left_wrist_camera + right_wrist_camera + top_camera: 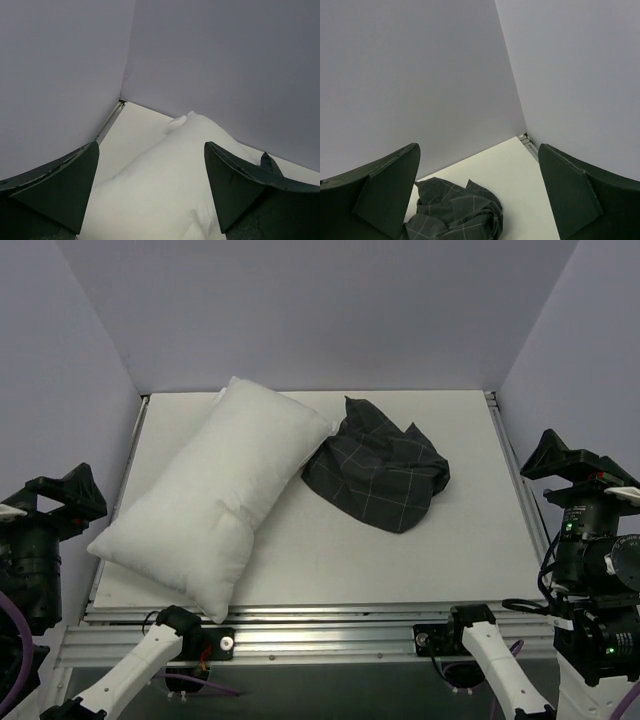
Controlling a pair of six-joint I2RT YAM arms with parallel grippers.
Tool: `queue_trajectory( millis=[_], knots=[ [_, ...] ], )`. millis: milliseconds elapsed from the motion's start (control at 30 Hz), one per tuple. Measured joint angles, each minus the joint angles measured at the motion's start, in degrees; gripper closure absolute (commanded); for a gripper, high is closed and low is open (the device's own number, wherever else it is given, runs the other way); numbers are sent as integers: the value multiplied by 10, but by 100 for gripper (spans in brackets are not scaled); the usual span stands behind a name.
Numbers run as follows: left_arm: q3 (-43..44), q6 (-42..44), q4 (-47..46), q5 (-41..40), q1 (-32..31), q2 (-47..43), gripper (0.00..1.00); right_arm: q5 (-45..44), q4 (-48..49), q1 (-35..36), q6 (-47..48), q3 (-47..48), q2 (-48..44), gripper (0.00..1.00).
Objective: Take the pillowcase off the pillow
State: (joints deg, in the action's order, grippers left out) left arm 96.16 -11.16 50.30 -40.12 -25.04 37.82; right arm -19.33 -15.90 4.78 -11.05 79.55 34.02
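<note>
The plain white pillow (215, 505) lies bare and slanted on the left half of the table, from the back centre to the front left. The dark checked pillowcase (378, 472) lies off it in a crumpled heap just to its right, touching the pillow's far end. My left gripper (65, 498) hangs open and empty at the table's left edge, with the pillow (165, 185) below its jaws (150, 145). My right gripper (560, 455) hangs open and empty at the right edge, with the pillowcase (455, 215) ahead and below (479, 146).
The white table (450, 550) is closed in by pale grey walls (320, 310) at the back and both sides. A metal rail (330, 625) runs along the near edge, by the arm bases.
</note>
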Motion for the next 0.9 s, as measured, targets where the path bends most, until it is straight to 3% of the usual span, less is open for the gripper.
queue_trajectory(
  millis=[267, 900],
  knots=[
    [-46, 12, 1, -50, 0, -53, 6, -18, 0, 30, 20, -41, -16, 0],
    [-92, 13, 10, -80, -2, -73, 6, -34, 5, 53, 37, -63, -24, 0]
  ],
)
